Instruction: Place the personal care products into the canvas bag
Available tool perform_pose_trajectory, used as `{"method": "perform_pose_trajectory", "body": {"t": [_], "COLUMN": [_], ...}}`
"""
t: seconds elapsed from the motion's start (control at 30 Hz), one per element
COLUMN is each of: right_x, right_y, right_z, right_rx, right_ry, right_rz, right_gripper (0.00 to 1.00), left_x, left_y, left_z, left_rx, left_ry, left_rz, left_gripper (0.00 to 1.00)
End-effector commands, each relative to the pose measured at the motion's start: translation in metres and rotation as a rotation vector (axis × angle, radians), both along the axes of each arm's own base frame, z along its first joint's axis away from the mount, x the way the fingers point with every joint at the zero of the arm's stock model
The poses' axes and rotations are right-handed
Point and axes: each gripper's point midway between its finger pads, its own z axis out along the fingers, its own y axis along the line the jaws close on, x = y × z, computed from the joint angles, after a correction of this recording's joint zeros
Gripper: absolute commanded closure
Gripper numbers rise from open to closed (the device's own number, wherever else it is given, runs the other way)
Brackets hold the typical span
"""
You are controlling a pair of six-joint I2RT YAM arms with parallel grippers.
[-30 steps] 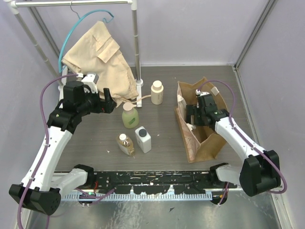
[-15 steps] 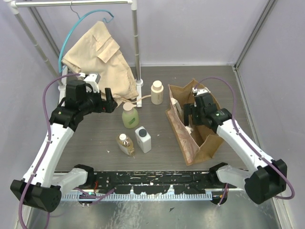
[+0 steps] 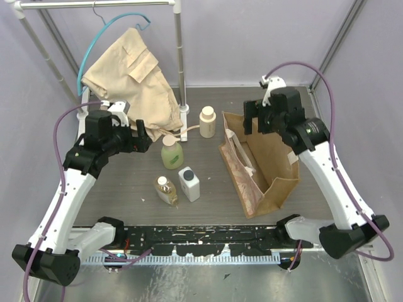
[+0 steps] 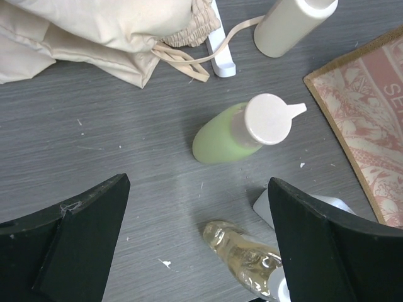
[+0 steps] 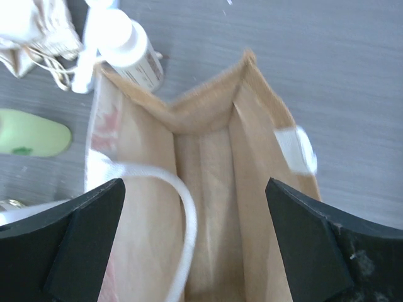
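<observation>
Left end effector (image 3: 142, 131), spread and empty, is aimed at the green-yellow bottle (image 3: 170, 153) for pickup, while right end effector (image 3: 257, 122), likewise spread, is hung above the open canvas bag (image 3: 237, 168).

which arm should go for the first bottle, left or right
Left. The left fingers are open, empty and frame the green bottle in the wrist view, with the amber bottle close by. The right fingers, also open, hang above the canvas bag, which stands between them and both bottles.
</observation>
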Motion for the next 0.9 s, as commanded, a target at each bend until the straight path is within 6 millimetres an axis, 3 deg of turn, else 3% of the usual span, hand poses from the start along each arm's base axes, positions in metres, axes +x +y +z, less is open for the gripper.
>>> {"method": "perform_pose_trajectory", "body": {"t": [0.0,0.07,0.23,0.4,0.63,0.87], "right_x": [0.032,0.050,0.100,0.142,0.180,0.196], "right_y": [0.035,0.051,0.090,0.121,0.162,0.173], "right_z": [0.050,0.057,0.052,0.023,-0.028,-0.063], "right_rx": [0.056,0.067,0.081,0.044,-0.037,-0.093], "right_ry": [-0.079,-0.097,-0.128,-0.156,-0.092,0.009], "right_rz": [0.128,0.181,0.278,0.324,0.348,0.281], "right_gripper": [0.00,0.00,0.00,0.00,0.00,0.00], "left_x": [-0.008,-0.010,-0.014,-0.018,-0.026,-0.032], "left_y": [0.002,0.002,0.005,0.004,0.010,0.016], "left_z": [-0.009,-0.011,-0.017,-0.023,-0.040,-0.048], "left_rx": [0.002,0.001,0.004,0.000,0.016,0.037], "left_ry": [0.036,0.038,0.042,0.049,0.067,0.075], "left_rz": [0.008,0.007,0.015,0.010,0.027,0.040], "left_gripper": [0.02,0.02,0.02,0.02,0.02,0.02]}}
